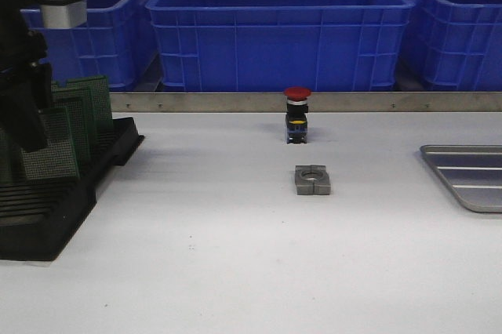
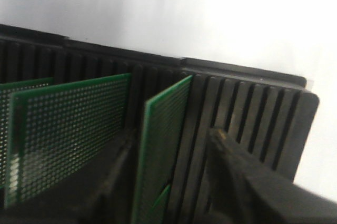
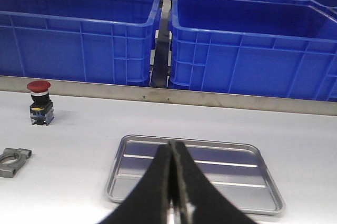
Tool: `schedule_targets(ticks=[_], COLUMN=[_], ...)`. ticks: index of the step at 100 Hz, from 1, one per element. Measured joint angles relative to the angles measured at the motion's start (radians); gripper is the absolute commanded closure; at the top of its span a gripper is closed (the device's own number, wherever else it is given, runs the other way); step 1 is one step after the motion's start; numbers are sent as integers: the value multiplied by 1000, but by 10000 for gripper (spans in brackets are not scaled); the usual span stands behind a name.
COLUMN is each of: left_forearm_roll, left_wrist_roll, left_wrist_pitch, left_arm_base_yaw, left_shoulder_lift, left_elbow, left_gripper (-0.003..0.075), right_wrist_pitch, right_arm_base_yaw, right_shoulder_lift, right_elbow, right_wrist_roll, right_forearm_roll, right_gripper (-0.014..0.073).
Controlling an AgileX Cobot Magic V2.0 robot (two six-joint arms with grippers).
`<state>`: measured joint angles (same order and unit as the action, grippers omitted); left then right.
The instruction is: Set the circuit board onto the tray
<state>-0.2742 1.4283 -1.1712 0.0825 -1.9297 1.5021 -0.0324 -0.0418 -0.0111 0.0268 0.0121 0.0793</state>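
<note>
No readable text anywhere in your three views.

You'll find no lettering, numbers or brand marks on the blue crates (image 1: 278,32), the perforated green circuit boards (image 2: 68,134), the black slotted rack (image 1: 55,208) or the metal tray (image 3: 195,174). On the red-capped push button (image 1: 296,114), at about 12 o'clock from the grey metal clamp block (image 1: 313,179), you can see a yellow band, but any marking on it is too small to make out.

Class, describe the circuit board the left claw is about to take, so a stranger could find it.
Find the black slotted rack at the table's left edge. Green boards stand in its slots; the target circuit board stands between the open left claw fingers, nearest the rack's empty slots.
</note>
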Motion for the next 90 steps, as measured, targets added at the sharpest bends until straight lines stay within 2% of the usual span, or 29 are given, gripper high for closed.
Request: schedule_targets(ticks=[10,53,73,90], left_forearm_roll=[0,-12,-122,-235], left_wrist_roll=[0,7,3,3], left_wrist_pitch=[-18,-41,-45,-45], left_arm_base_yaw=[0,2,6,59], left_shoulder_lift=[0,25,96,105], left_elbow=[0,38,47,47], left_gripper=[738,741,741,741], right_wrist_pitch=[0,0,0,0], right_arm_base_yaw=[0,0,0,0], right_shoulder_lift=[0,0,0,0], right_elbow=[0,0,0,0], right_wrist_roll=[0,0,0,0], right_forearm_roll=[0,0,0,0], right_gripper=[655,655,655,655])
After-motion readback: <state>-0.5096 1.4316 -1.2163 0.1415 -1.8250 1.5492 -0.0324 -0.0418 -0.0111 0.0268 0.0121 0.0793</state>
